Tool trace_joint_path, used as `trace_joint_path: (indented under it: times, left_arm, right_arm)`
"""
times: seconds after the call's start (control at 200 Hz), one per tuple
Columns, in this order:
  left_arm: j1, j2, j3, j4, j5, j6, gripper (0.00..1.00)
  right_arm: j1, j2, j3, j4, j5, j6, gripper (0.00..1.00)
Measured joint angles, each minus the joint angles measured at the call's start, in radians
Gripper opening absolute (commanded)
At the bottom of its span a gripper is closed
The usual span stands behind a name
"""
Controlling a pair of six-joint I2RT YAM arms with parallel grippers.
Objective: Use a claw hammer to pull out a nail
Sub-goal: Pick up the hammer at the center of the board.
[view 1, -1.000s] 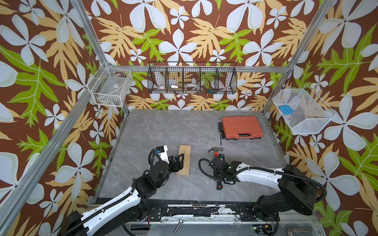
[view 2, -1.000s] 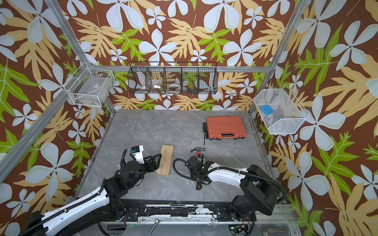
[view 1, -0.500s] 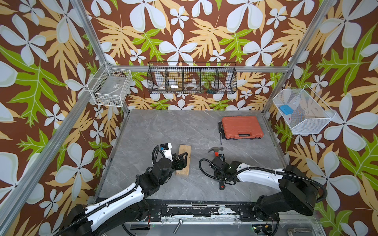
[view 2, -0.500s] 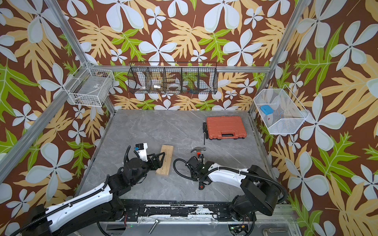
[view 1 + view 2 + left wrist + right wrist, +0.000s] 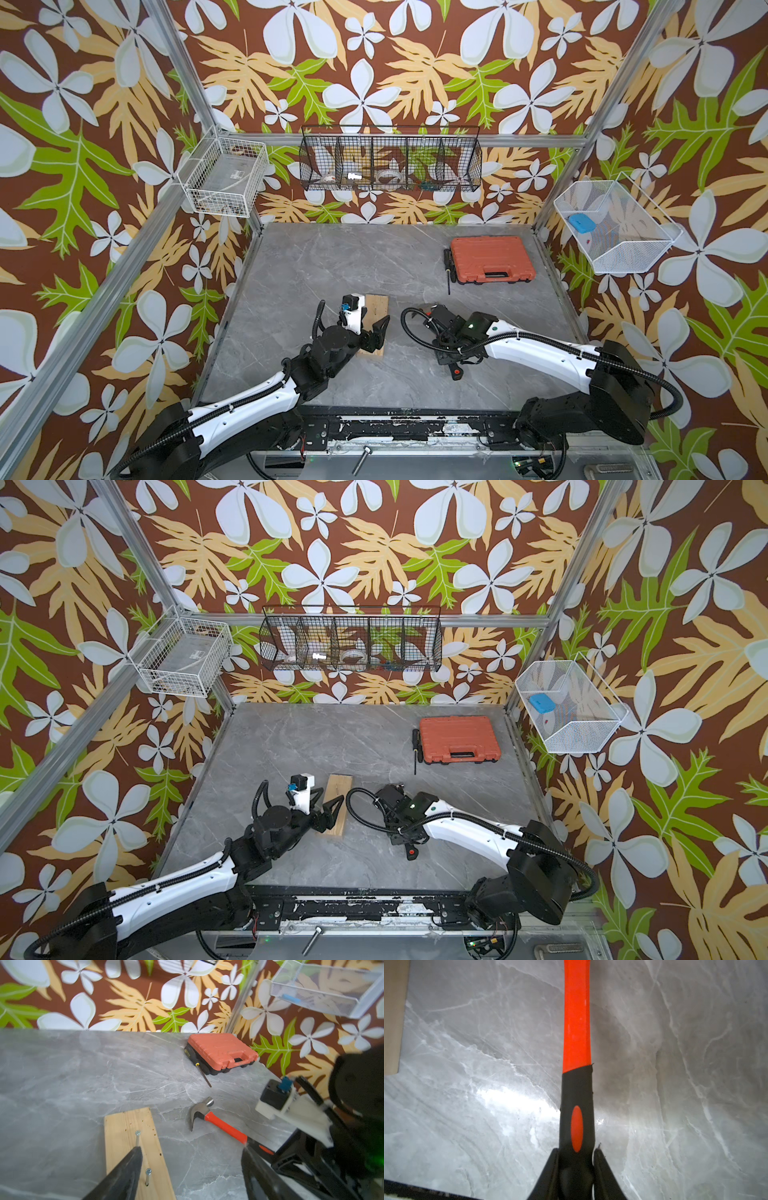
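The right end effector [image 5: 576, 1150] is clamped on the black rubber grip of the claw hammer [image 5: 224, 1126]. The hammer is held just above the tabletop [image 5: 332, 257], its long axis running near to far with the steel head at the far end. Left of that head sits the wooden block [image 5: 128, 1126], carrying a far nail [image 5: 137, 1136] and a near nail [image 5: 148, 1176]. The left end effector [image 5: 191, 1147], jaws apart and empty, hovers over the block's near end, closer to the nails.

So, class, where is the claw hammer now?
Left wrist view: the claw hammer is held just above the table, right of the wooden block, its black end clamped in the right gripper.
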State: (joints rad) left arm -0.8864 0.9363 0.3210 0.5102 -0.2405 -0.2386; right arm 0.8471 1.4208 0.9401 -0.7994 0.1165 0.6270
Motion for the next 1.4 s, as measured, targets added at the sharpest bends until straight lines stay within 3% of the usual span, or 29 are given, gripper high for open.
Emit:
trace_joint_path:
  times: [0.33,0.56,0.816,1.046,1.396]
  left_arm:
    - [-0.108,0.142,-0.126,0.341,0.069,0.418,0.71]
    - [-0.172,0.344,-0.093,0.523,0.097,0.71,0.61]
    - [-0.232,0.592,-0.026,0.72,0.091,0.954,0.54]
    - [-0.247,0.735,-0.004,0.851,0.08,1.069,0.54]
    - [-0.247,0.829,0.047,0.875,0.068,1.143,0.52]
  right_arm:
    - [-0.055,-0.005,0.094,-0.104,-0.066,-0.111,0.19]
    - [-0.056,0.001,0.122,-0.144,-0.109,-0.142,0.17]
    - [-0.057,-0.001,0.14,-0.174,-0.141,-0.156,0.17]
    - [-0.056,0.01,0.167,-0.196,-0.151,-0.16,0.16]
    - [-0.056,0.01,0.187,-0.214,-0.177,-0.161,0.16]
